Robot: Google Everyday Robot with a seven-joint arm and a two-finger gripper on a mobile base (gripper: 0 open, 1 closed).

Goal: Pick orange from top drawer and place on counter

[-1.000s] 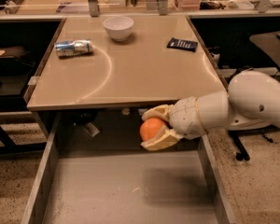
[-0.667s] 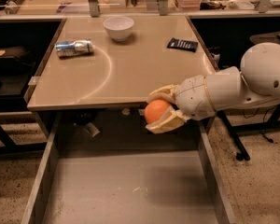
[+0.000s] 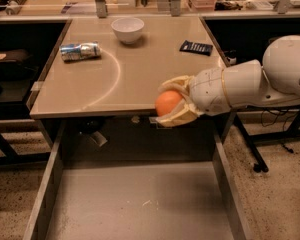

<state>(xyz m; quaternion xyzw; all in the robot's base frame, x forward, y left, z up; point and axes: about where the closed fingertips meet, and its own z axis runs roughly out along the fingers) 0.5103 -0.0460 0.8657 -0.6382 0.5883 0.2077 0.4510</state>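
My gripper is shut on the orange, a small round orange fruit held between its two pale fingers. It hangs at the counter's front edge, right of the middle, level with the tabletop. The counter is a glossy beige top with a faint curved white line. The top drawer is pulled open below it; its grey scuffed floor has nothing on it. My white arm comes in from the right.
On the counter stand a white bowl at the back, a crushed can lying at the left, and a dark flat packet at the right. Drawer side walls run along both sides. A shelf with clutter lies behind the counter.
The gripper has lifted the orange up out of the drawer and slightly right, from below the counter's edge to level with the tabletop.
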